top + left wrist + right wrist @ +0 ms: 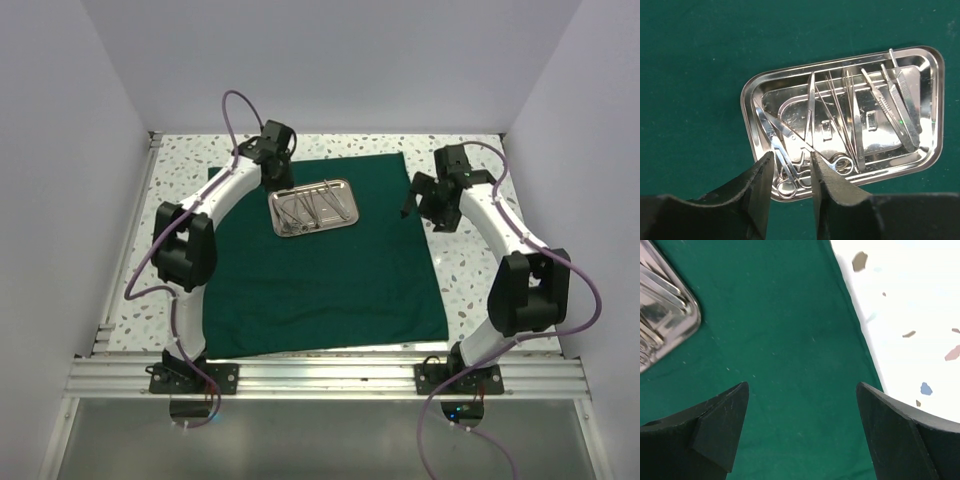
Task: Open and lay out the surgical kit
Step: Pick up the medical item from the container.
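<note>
**Cloth flat, tray full: left gripper at the scissors**

The cloth (330,290) lay opened out flat on the table (470,270), so the unwrapping part of the job looked done. The tray (747,110) sat on the cloth, toward its far side and near the middle. All the tools were inside it in a loose heap: scissors (777,150) at one end, tweezers (856,125) and other slim pieces crossing over the rest. None lay out on the cloth, so the laying-out step seemed to be only starting.

The left gripper (791,160) hung over the scissors' end of the tray. Its jaws stood narrow, both fingers still well above the tray. They had neither pinched the scissors nor straddled them yet.

The right gripper (802,385) hovered above the cloth's right part, near its edge, jaws wide and holding nothing.

The next move likely called for a firm pinch on the handles and a straight lift. The blades ran under neighbouring tools, so a careless pull could drag those along or shift the tray.
</note>
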{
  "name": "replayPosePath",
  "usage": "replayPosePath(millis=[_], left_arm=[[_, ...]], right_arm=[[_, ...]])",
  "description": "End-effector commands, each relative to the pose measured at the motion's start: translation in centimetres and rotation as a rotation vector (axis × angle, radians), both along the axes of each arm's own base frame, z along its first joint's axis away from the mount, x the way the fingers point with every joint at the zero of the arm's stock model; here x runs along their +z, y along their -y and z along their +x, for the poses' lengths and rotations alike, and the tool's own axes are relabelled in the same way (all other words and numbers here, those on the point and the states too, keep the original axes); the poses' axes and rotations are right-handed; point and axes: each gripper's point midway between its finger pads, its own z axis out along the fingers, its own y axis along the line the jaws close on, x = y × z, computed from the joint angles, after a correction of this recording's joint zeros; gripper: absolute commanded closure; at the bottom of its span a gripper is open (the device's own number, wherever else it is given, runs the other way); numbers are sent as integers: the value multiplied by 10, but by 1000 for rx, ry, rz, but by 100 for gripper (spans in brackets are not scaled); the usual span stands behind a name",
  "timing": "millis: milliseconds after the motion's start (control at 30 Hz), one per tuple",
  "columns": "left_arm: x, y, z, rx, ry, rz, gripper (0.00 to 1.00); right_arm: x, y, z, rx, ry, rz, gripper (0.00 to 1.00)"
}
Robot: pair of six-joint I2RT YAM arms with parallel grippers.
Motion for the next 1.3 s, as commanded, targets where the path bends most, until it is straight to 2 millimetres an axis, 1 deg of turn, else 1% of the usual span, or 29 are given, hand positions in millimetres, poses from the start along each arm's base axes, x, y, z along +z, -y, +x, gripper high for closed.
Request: replayPosePath(millis=[0,33,100,133,233,533,633,767,1033,1267], left_arm=[[-6,-4,-9,39,-17,33,61],[-13,-4,-15,39,-31,44,56],[-14,-4,-19,40,-29,38,52],[-21,-3,-23,33,-39,38,48],[-25,-3,-25,42,-45,39,45],[-45,-5,-26,57,-76,59,48],[-55,-5,-26,60,-93,70,49],[-63,-3,-26,57,-108,65,51],[-76,-1,-25,52,-128,66,55],[-89,0,-28,51,-155,64,60]], right_arm=[[6,4,-14,21,8,-14,8],[5,5,-16,23,1,-19,8],[2,7,-20,30,-15,-34,8],[2,8,-21,31,-16,-38,8],[2,10,-22,34,-18,-46,8],[-2,11,-24,42,-36,-54,8],[-4,11,-24,45,-42,-57,8],[-6,12,-25,48,-50,-66,8],[-9,15,-25,50,-67,-87,8],[-12,18,-27,54,-85,-99,8]])
